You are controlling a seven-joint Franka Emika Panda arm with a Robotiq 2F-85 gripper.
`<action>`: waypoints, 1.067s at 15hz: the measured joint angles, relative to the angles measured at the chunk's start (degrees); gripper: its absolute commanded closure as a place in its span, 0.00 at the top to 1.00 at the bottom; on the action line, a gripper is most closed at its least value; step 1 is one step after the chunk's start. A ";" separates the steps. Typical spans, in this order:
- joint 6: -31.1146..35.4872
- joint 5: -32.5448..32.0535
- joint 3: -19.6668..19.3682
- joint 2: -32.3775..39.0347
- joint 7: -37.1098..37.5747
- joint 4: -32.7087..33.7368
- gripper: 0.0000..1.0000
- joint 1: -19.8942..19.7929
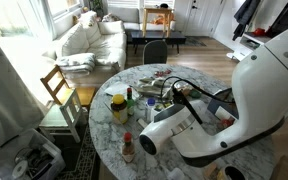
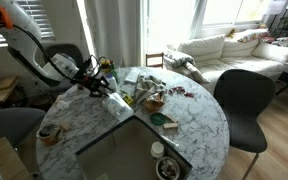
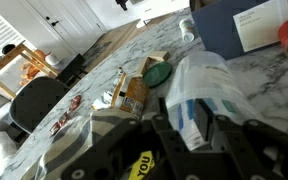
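Observation:
In the wrist view my gripper [image 3: 213,110] reaches over a marble table [image 3: 274,90], and a clear plastic package [image 3: 199,80] printed white and blue lies below its black fingers. The fingers are opening above the table, holding nothing; the package lies flat on the table beyond them. In both exterior views the gripper [image 1: 184,97] [image 2: 102,82] hangs low over the cluttered middle of the round table [image 1: 134,75], and the package itself is visible just beyond the fingers in the second.
Next to the package lie a green lid [image 3: 158,73], a brown snack packet [image 3: 136,92] and a blue box [image 3: 234,25]. A yellow bottle [image 1: 118,106] and a red-capped bottle [image 1: 128,148] stand near the edge. A black chair [image 2: 246,95] and a wooden chair [image 1: 59,85] flank the table.

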 measured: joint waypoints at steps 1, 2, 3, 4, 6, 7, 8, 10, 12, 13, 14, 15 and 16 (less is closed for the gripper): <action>0.00 0.00 -0.05 -0.49 -0.09 -0.72 0.73 -0.04; 0.00 0.00 -0.06 -1.01 -0.26 -1.44 0.82 -0.12; 0.00 0.00 -0.06 -1.65 -0.40 -2.16 0.89 -0.21; 0.00 0.00 -0.06 -2.29 -0.44 -2.69 0.97 -0.27; -0.08 0.02 -0.06 -3.69 -0.45 -3.22 1.00 -0.29; -0.24 0.13 -0.05 -4.37 -0.45 -3.21 1.00 -0.29; -0.49 0.44 -0.04 -5.15 -0.44 -3.11 1.00 -0.29; -1.03 2.13 -0.02 -6.35 0.18 -2.31 1.00 -0.29; -1.16 3.98 0.01 -6.85 0.44 -1.12 1.00 -0.27; -1.16 3.96 0.00 -6.82 0.41 -0.98 1.00 -0.26; -1.16 3.95 0.00 -6.73 0.41 -0.98 1.00 -0.26; -1.16 3.95 0.00 -6.63 0.41 -0.99 1.00 -0.26; -1.16 3.95 0.00 -6.57 0.41 -0.99 1.00 -0.26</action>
